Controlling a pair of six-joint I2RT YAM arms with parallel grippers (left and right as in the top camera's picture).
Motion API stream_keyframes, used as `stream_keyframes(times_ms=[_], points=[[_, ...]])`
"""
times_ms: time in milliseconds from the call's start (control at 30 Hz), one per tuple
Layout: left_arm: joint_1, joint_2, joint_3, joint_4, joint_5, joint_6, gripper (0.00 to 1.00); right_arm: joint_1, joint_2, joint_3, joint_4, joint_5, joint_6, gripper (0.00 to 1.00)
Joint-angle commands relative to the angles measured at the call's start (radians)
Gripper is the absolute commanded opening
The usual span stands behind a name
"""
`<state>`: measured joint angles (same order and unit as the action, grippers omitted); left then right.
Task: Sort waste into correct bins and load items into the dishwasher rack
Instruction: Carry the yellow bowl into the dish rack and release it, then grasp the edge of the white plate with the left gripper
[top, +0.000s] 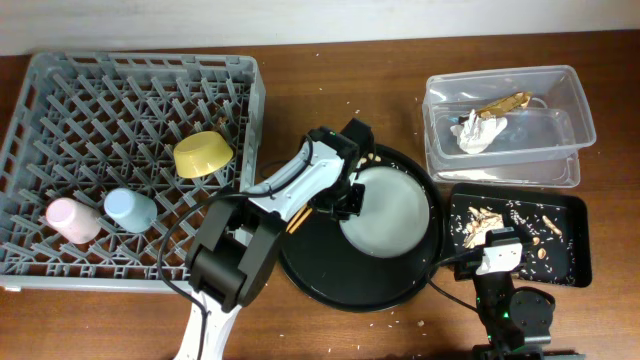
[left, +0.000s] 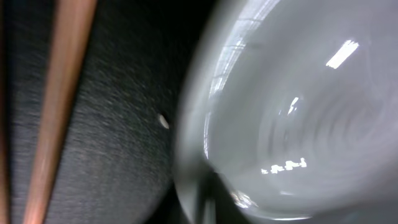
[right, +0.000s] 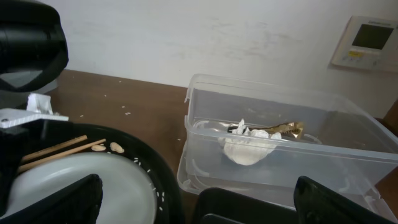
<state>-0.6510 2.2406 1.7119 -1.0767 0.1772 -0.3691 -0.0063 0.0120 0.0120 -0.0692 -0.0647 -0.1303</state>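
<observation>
The pale grey-white bowl (top: 390, 210) lies in the round black tray (top: 330, 285). My left gripper (top: 345, 197) is at the bowl's left rim and looks shut on it; the left wrist view shows the bowl (left: 298, 112) very close and blurred, with its rim at my jaws (left: 208, 208). Wooden chopsticks (top: 298, 218) lie under the left arm and show in the left wrist view (left: 56, 112). My right gripper (top: 497, 250) is open and empty over the shallow black tray (top: 578, 240), which holds food scraps (top: 485, 222). The clear tub (top: 570, 100) holds the white tissue (top: 472, 132) and the gold wrapper (top: 505, 103).
The grey dishwasher rack (top: 60, 262) fills the left side and holds the yellow bowl (top: 202, 154), the blue cup (top: 130, 209) and the pink cup (top: 72, 220). A few scraps (right: 106, 147) and rice grains lie on the round tray beside the bowl.
</observation>
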Motion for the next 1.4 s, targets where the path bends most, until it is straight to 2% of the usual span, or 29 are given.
stream_keyframes(times_ms=[0,133,200,267,300,400,433,467,633,733,833,1000,1167,1200,1233,1267,1333,1367], points=[[0.007,0.014,0.051,-0.079,0.074,0.000,0.00,-0.007,-0.004,-0.006,-0.002,0.006,0.003,0.98],[0.084,-0.004,0.332,-0.344,0.003,0.001,0.01,-0.007,-0.004,-0.006,-0.002,0.006,0.003,0.98],[0.166,-0.032,0.515,-0.484,-0.178,0.000,0.00,-0.007,-0.004,-0.006,-0.002,0.006,0.003,0.98],[0.274,-0.059,0.711,-0.612,-0.549,-0.018,0.00,-0.007,-0.004,-0.006,-0.002,0.006,0.003,0.98],[0.308,-0.082,0.736,-0.612,-0.623,-0.005,0.00,-0.007,-0.004,-0.006,-0.002,0.006,0.003,0.98],[0.435,-0.141,0.747,-0.608,-0.832,-0.063,0.00,-0.007,-0.004,-0.006,-0.002,0.006,0.003,0.98],[0.496,-0.141,0.746,-0.603,-0.927,-0.060,0.00,-0.007,-0.004,-0.006,-0.002,0.006,0.003,0.99],[0.560,-0.135,0.740,-0.576,-0.970,-0.005,0.00,-0.007,-0.004,-0.006,-0.002,0.006,0.003,0.99],[0.732,-0.131,0.733,-0.404,-0.986,0.076,0.00,-0.007,-0.004,-0.006,-0.002,0.006,0.003,0.98],[0.772,-0.127,0.717,-0.376,-0.976,0.079,0.00,-0.007,-0.004,-0.006,-0.002,0.006,0.003,0.99],[0.772,-0.127,0.646,-0.335,-0.955,0.080,0.00,-0.007,-0.004,-0.006,-0.002,0.006,0.003,0.98],[0.734,-0.127,0.409,-0.262,-0.957,0.079,0.00,-0.007,-0.004,-0.006,-0.002,0.006,0.003,0.98],[0.673,-0.127,0.346,-0.246,-0.960,0.079,0.00,-0.007,-0.004,-0.006,-0.002,0.006,0.003,0.98],[0.663,-0.128,0.346,-0.269,-0.960,0.079,0.03,-0.007,-0.004,-0.006,-0.002,0.006,0.003,0.99],[0.646,-0.136,0.352,-0.307,-0.938,0.079,0.19,-0.007,-0.004,-0.006,-0.002,0.006,0.003,0.99],[0.631,-0.145,0.361,-0.331,-0.893,0.079,0.27,-0.007,-0.004,-0.006,-0.002,0.006,0.003,0.98],[0.597,-0.172,0.389,-0.355,-0.706,0.079,0.42,-0.007,-0.004,-0.006,-0.002,0.006,0.003,0.99],[0.566,-0.201,0.405,-0.364,-0.480,0.079,0.70,-0.007,-0.004,-0.006,-0.002,0.006,0.003,0.98]])
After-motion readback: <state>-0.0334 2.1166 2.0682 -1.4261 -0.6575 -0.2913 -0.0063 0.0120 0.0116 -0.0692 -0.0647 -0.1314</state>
